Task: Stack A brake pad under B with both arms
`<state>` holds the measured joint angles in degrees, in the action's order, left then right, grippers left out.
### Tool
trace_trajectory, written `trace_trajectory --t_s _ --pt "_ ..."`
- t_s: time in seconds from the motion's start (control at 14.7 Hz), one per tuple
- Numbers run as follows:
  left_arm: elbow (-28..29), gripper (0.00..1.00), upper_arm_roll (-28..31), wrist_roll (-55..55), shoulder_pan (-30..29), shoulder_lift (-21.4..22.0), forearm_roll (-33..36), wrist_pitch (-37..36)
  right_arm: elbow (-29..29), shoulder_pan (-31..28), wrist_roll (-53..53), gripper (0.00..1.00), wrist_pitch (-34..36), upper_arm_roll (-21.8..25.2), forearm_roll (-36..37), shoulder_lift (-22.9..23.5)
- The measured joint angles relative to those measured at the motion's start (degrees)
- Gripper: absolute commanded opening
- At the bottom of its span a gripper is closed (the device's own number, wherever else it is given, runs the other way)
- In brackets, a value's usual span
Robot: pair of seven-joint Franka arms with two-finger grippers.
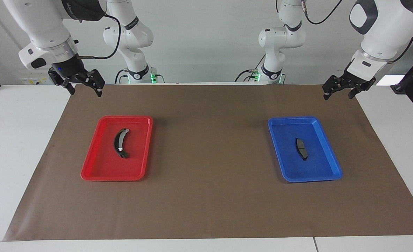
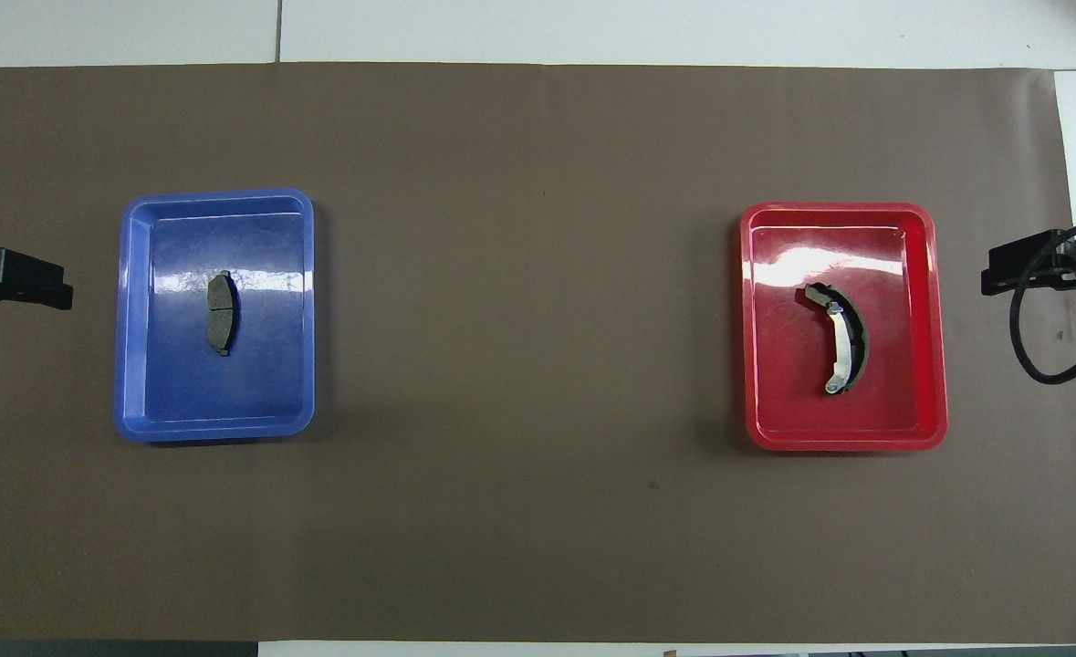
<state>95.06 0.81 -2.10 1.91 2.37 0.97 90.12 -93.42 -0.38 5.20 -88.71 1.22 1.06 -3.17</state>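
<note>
The short brake pad lies in the blue tray, below and inward of the left tool, which hangs open. The long brake shoe lies in the red tray, likewise off the open right tool. The curved shoe could rock off the stubby pad if set off-centre.

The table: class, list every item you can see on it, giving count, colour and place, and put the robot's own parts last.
Brown mat: one, brown, covering most of the white table.
Blue tray: one, blue, toward the left arm's end.
A brake pad: one, dark grey-black, lying in the blue tray.
Red tray: one, red, toward the right arm's end.
B: one, dark with a silver-grey strip, lying in the red tray.
Left gripper: one, black, open, raised over the mat's left edge, waiting.
Right gripper: one, black, open, raised over the mat's right edge, waiting.
</note>
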Motion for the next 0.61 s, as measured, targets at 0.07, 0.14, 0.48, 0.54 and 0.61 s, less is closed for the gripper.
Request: trace_trajectory --t_s 0.07,0.14,0.48,0.54,0.61 --pt "0.0 1.0 0.0 -0.1 0.0 0.0 0.0 0.0 0.0 0.0 0.0 1.0 0.0 0.0 0.0 0.0" --pt "0.0 0.99 0.0 -0.2 0.0 0.0 0.0 0.0 0.0 0.0 0.0 1.0 0.0 0.0 0.0 0.0" --pt "0.8 0.99 0.0 -0.3 0.0 0.1 0.0 1.4 0.0 0.0 0.0 1.0 0.0 0.0 0.0 0.0" --pt "1.8 0.99 0.0 -0.3 0.0 0.3 0.0 3.3 0.0 0.0 0.0 1.0 0.0 0.0 0.0 0.0" --pt "3.5 0.99 -0.1 -0.4 0.1 0.7 0.0 5.7 0.0 0.0 0.0 1.0 0.0 0.0 0.0 0.0"
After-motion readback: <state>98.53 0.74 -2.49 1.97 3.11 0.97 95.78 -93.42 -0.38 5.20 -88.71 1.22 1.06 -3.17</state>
